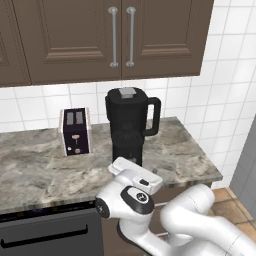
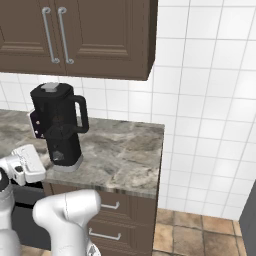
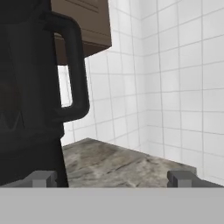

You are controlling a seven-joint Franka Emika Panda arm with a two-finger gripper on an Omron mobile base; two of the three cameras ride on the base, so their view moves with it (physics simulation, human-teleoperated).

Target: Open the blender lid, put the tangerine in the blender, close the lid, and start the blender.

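Item: tall black blender [image 1: 129,127], dark jug with a side handle over a black base fitted with a front knob. Stands upright on the grey-veined marble counter [image 1: 40,165], long axis vertical, near the counter's front edge. The handle points toward the counter's right end, away from the toaster. The knob faces the robot.

Closure: flat black rounded-square blender lid [image 1: 127,93] with a small grey square cap at its centre, seated level on the jug's mouth. Jug walls are too dark to show any contents.

Adjacent: silver-and-dark two-slot toaster [image 1: 75,131], upright on the same counter, left of the blender and apart from it.

Above: brown wooden wall cupboards [image 1: 75,35] with metal bar handles, doors closed.

Gripper [image 3: 113,178]: fingertips spread wide apart, nothing between them. In the hand view it sits low, just in front of the blender, whose base and handle fill the left side.
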